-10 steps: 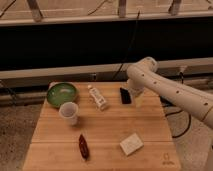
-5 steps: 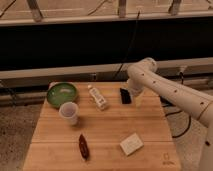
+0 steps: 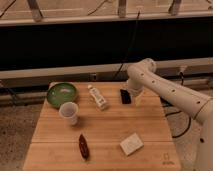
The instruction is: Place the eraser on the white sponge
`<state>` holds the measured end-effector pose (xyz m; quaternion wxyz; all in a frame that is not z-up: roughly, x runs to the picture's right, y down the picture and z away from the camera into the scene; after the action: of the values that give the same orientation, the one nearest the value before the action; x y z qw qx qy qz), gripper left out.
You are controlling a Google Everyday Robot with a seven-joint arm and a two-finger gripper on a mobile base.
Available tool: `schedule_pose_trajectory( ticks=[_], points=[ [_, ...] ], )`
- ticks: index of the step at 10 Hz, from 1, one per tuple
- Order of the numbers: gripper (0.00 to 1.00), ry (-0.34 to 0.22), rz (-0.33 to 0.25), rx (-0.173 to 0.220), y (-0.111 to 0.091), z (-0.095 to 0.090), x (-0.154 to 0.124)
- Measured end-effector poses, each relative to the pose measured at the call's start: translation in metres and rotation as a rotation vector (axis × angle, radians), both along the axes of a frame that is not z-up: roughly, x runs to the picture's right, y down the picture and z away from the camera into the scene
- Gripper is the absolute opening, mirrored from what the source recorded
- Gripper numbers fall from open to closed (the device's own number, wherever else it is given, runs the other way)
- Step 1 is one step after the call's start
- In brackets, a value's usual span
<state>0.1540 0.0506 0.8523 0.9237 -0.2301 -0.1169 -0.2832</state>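
The eraser (image 3: 125,96), a small black block, sits at the back right of the wooden table (image 3: 150,125). My gripper (image 3: 134,97) hangs from the white arm (image 3: 165,90), well above the table and near the eraser. It is open, and the eraser is not between its fingers. The white sponge (image 3: 131,144), a pale cream block, lies alone near the front right of the table, well in front of the gripper.
A green bowl (image 3: 62,93) stands at the back left with a white cup (image 3: 69,112) in front of it. A white bottle (image 3: 99,97) lies left of the eraser. A dark reddish-brown elongated object (image 3: 83,146) lies near the front edge.
The arm has barely shifted above the table near the eraser. The eraser, the sponge and the other objects lie where they were.
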Motion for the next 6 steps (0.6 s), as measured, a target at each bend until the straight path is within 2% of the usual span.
schedule_pose_trajectory(
  ticks=[6],
  points=[
    [0.8,-0.02,-0.032,-0.023,0.003,0.019,0.001]
  ],
)
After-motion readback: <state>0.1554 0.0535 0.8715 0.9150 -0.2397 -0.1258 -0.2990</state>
